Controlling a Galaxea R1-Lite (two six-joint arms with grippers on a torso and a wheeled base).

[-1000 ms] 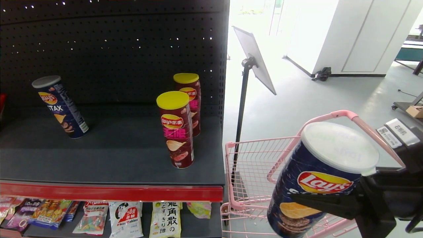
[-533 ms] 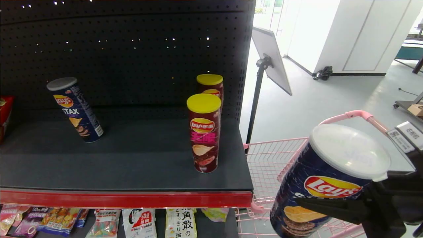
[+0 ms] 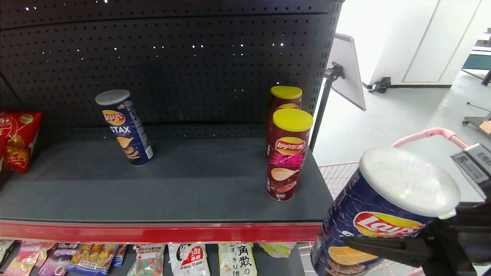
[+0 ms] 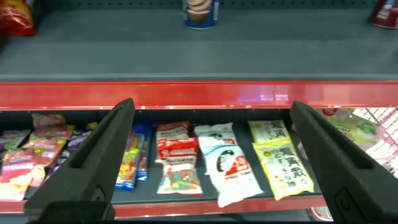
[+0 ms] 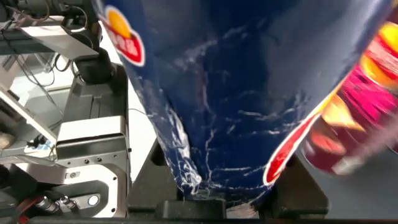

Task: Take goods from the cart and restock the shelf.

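head view: the right gripper point(image 3: 387, 247) is clamped on a tilted dark blue chip can point(image 3: 368, 214), just off the right end of the shelf point(image 3: 172, 191), by the pink cart point(image 3: 429, 133). on the shelf stand another blue can point(image 3: 124, 128) and two maroon yellow-lidded cans point(image 3: 289, 153). the left gripper point(image 4: 211, 109) is spread wide and empty, facing the snack bags point(image 4: 221, 168) below.

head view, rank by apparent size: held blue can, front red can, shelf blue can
1. held blue can, nearest the camera
2. front red can
3. shelf blue can, slightly smaller, farther back
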